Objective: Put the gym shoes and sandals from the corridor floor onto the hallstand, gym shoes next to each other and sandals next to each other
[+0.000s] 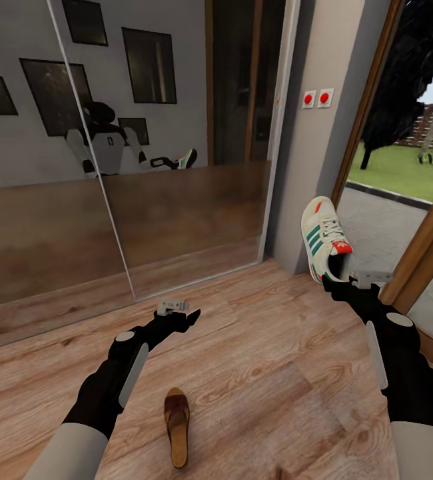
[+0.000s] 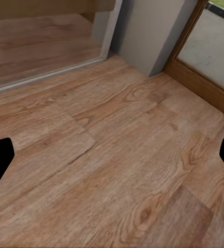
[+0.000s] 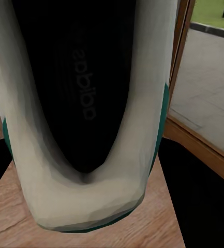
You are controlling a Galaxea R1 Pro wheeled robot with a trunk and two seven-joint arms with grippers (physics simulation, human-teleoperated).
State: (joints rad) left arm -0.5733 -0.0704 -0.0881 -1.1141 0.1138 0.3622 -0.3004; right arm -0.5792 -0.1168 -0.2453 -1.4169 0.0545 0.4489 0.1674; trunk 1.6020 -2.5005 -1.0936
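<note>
We see a home corridor — wood-plank floor [image 1: 263,347], a large wall mirror [image 1: 110,167] reflecting framed pictures [image 1: 148,65], and a glazed door [image 1: 403,173] opening to a garden lawn [image 1: 393,170].

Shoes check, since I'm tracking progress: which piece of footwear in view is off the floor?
The gym shoe, cream-white with green stripes, is held up by the right gripper near the doorway. The brown sandal lies flat on the wood floor, below the open left gripper.
</note>
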